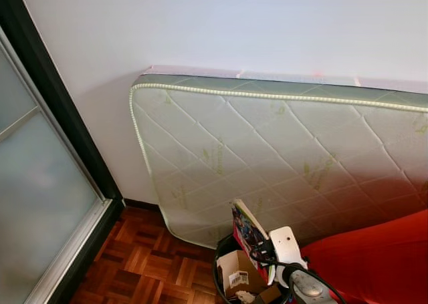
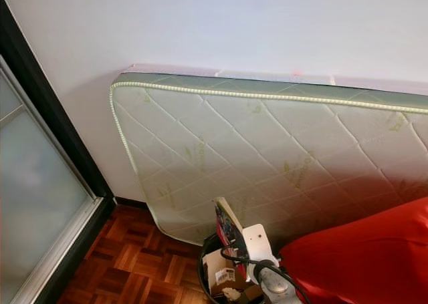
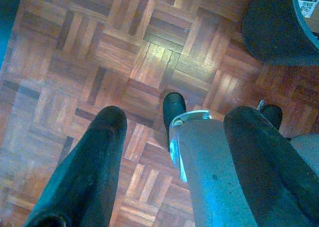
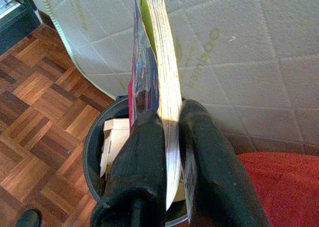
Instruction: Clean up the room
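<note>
My right gripper (image 4: pixel 172 114) is shut on a thick book or magazine (image 4: pixel 159 62) with a colourful cover, holding it upright by its lower end. The book hangs just over a black round bin (image 4: pixel 92 147) that has a cardboard box (image 4: pixel 112 137) inside. From the head, the book (image 1: pixel 247 229) and the bin (image 1: pixel 219 254) sit at the bottom centre, with the white wrist (image 1: pixel 284 247) beside them. My left gripper (image 3: pixel 177 117) is open with nothing between its fingers, hanging above the parquet floor (image 3: pixel 124 52) near my own leg and foot (image 3: pixel 174 107).
A quilted mattress (image 1: pixel 281 143) leans on its side against the white wall behind the bin. Something red and soft (image 1: pixel 374 257), like a cushion, lies right of the bin. A frosted glass sliding door (image 1: pixel 33 184) with a dark frame lines the left. Parquet floor (image 1: pixel 147 264) lies between them.
</note>
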